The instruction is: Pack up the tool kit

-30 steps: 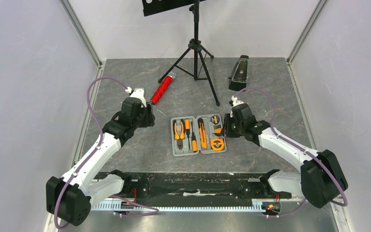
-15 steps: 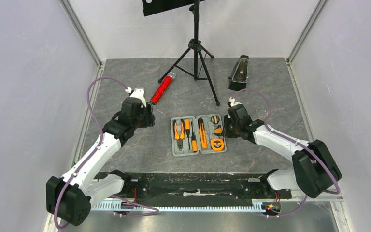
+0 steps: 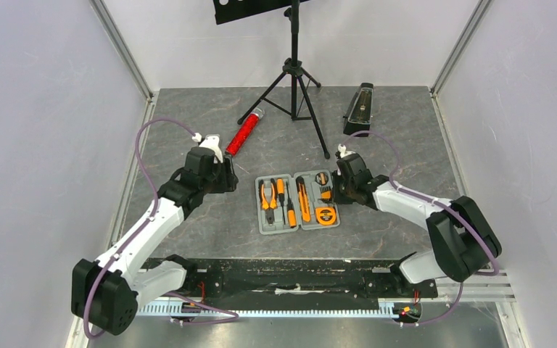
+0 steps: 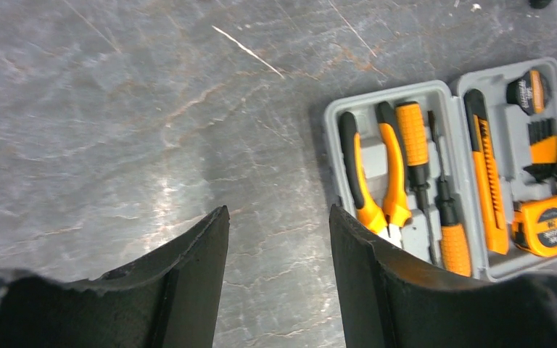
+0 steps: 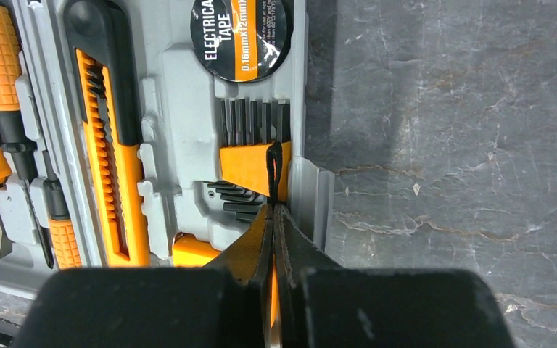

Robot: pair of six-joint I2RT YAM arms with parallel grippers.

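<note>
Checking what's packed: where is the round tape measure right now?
The tape measure sits in the grey case's near right corner in the top view, right of the orange knife.

The case [image 5: 185, 130] is matt grey moulded plastic. Inside the case, the screwdriver handle [image 4: 412, 134] is knurled orange plastic and the tape roll [image 5: 241, 29] is glossy black. The table [image 4: 116, 109] under the case looks like dark marbled stone with a slight sheen. Beyond the case, the cylinder [image 3: 244, 133] has a red glitter finish

Open grey tool kit [image 4: 456, 109], jaws parted
</note>
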